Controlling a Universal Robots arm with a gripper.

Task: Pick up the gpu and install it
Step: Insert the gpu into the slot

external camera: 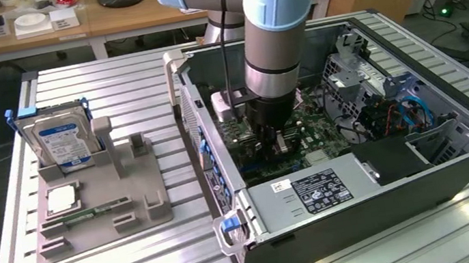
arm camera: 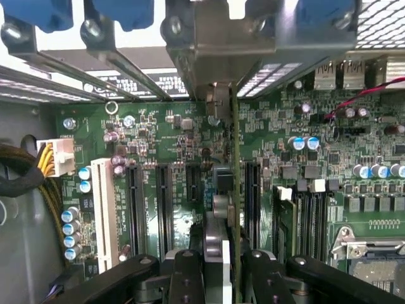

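In the wrist view the gpu (arm camera: 235, 158) stands edge-on as a thin green board, its metal bracket (arm camera: 218, 44) up against the case's rear slot openings. My gripper (arm camera: 221, 269) is shut on it, with a black finger (arm camera: 188, 275) on either side of the card. The card stands upright over the green motherboard (arm camera: 171, 133), among the black expansion slots (arm camera: 164, 202); I cannot tell whether its edge is seated. In the exterior view my gripper (external camera: 268, 133) reaches down inside the open computer case (external camera: 459, 162), over the motherboard (external camera: 309, 138).
On the exterior view's left a grey fixture (external camera: 102, 205) holds a silver hard drive (external camera: 65, 138), a memory stick (external camera: 99, 210) and a processor chip (external camera: 60, 201). Inside the case are the power supply (external camera: 312, 193), cables (external camera: 398, 115) and memory slots (arm camera: 310, 215).
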